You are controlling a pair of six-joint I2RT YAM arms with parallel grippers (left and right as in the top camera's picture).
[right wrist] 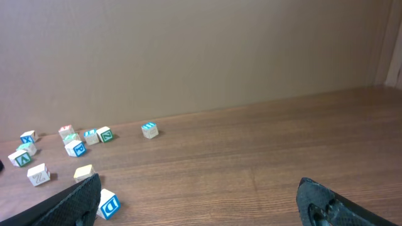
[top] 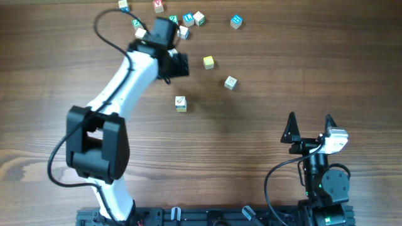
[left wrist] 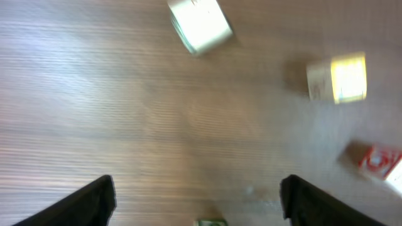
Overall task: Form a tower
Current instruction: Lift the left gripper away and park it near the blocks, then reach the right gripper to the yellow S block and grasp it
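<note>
Wood tabletop (top: 264, 50): we note tower (top: 181, 104) centre frame; L gripper (left wrist: 198, 187) spread, empty; R gripper (top: 309, 120) lower right, spread wide.

This looks like a robotics lab: a white arm (top: 125, 81) and a black arm (top: 323, 179) rise from a black rail (top: 220, 216) at a wood-grain bench (top: 270, 94). A plain beige wall (right wrist: 201, 56) stands behind it.

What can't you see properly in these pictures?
- Overhead: how many cubes the tower holds; mostly its top shows from above.
- Overhead: one loose cube, partly covered by the left arm.
- Left wrist: the red cube, cut off by the right edge; the whole view is blurred.
- Right wrist: letters on the far cubes, too small.
</note>
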